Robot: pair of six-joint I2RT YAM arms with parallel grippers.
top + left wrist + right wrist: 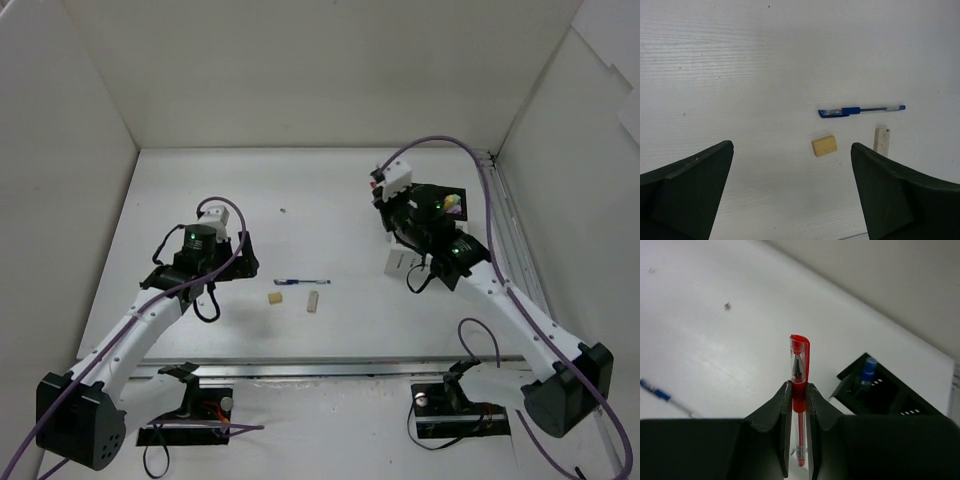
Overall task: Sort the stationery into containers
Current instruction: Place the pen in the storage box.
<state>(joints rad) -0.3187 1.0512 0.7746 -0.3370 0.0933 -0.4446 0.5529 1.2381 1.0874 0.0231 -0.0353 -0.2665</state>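
A clear blue-capped pen (860, 110) lies on the white table, with a yellow-beige eraser (824, 145) and a pale stick eraser (882, 141) just near of it. All three show mid-table in the top view: pen (302, 282), eraser (275, 297), stick eraser (313, 301). My left gripper (791, 146) is open and empty, above the table left of them (238, 252). My right gripper (799, 385) is shut on a red pen (800, 362), held upright near the black box (880, 390), which holds a blue-capped pen (868, 369).
The containers sit mostly hidden under my right arm; the black box (460, 195) shows coloured marker tips and a white part (399, 262) shows below the wrist. White walls enclose the table on three sides. A small dark speck (283, 210) lies on the far table.
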